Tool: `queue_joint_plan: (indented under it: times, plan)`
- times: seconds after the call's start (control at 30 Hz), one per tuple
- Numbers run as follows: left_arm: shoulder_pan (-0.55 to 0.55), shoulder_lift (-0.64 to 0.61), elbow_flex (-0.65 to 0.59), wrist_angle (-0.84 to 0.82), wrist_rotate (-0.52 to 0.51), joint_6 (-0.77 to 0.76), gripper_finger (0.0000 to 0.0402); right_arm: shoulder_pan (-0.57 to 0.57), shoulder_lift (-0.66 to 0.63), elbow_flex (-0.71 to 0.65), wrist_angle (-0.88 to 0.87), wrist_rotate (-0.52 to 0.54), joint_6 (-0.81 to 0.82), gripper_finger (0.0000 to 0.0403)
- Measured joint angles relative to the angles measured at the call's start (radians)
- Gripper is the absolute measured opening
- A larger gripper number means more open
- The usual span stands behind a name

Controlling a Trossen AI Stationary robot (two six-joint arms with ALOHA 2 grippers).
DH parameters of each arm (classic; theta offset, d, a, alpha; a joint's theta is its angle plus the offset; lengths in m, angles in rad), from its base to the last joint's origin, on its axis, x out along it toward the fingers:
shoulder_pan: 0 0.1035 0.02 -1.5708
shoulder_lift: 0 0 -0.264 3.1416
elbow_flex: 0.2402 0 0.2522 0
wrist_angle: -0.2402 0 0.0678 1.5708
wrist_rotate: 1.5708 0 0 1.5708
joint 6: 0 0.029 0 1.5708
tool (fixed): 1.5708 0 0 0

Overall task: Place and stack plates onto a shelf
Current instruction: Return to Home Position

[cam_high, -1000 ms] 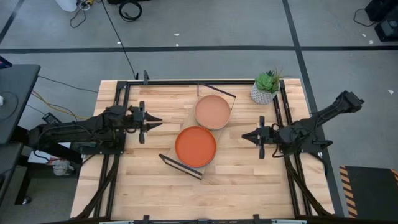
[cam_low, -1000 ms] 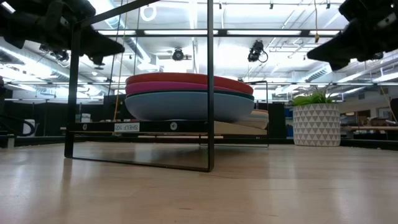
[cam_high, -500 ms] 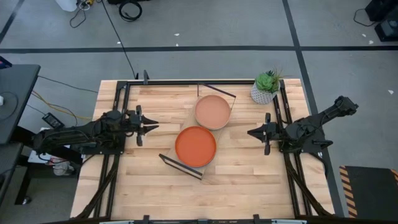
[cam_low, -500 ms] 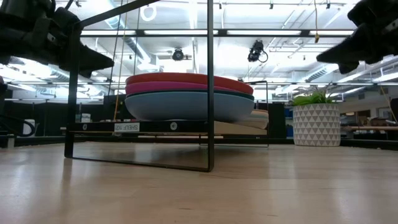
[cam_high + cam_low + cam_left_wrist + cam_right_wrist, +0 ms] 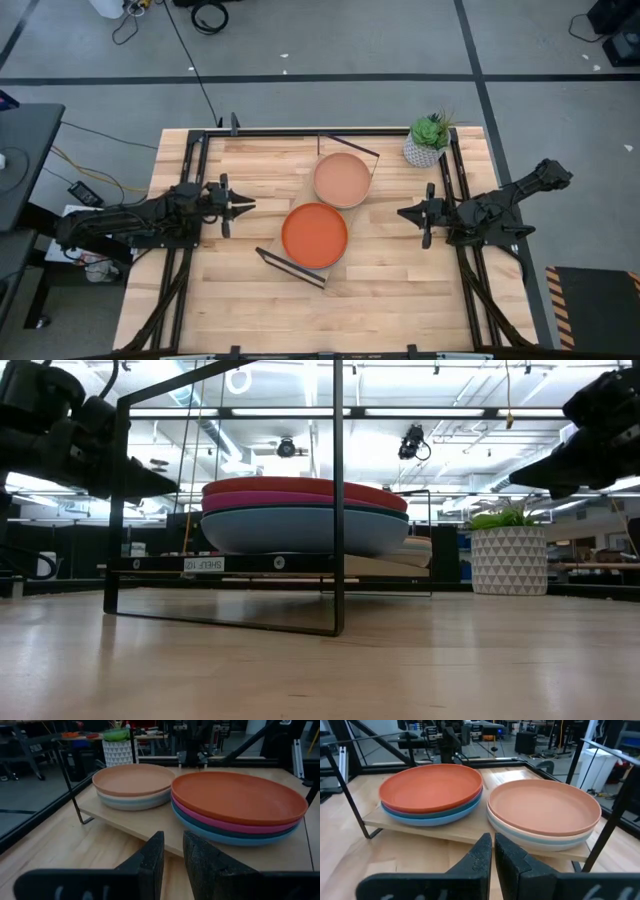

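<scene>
The shelf (image 5: 300,192) stands slantwise in the middle of the table on thin black legs. It carries two stacks of plates. The nearer stack has an orange plate (image 5: 314,235) on top, with magenta, teal and light blue ones under it (image 5: 300,520). The farther stack has a tan plate (image 5: 342,179) on top of cream and grey ones (image 5: 132,795). My left gripper (image 5: 248,204) hangs left of the shelf, pointing at it, a narrow gap between its empty fingers (image 5: 172,837). My right gripper (image 5: 400,212) hangs right of the shelf, shut and empty (image 5: 492,839).
A small white pot with a green plant (image 5: 428,142) stands at the table's far right corner. Black frame rails (image 5: 185,270) run along the table's left and right sides. Bare wood (image 5: 330,320) lies between the shelf and the near edge.
Both grippers have drawn back from the shelf and sunk lower, the left toward the table's left edge and the right toward its right edge. The plates and the shelf have stayed still.
</scene>
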Motion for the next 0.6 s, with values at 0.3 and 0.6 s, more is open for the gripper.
queue_joint_plan:
  times: [0.3,0.6]
  plan:
    - [0.000,0.000,0.000,-0.004,0.017,-0.034,0.0078,-0.001,-0.001,0.000,0.007,0.030,0.036,0.0028]
    - [0.000,0.000,-0.001,0.024,0.000,-0.030,0.0078,-0.001,0.000,0.000,0.015,0.018,0.032,0.0028]
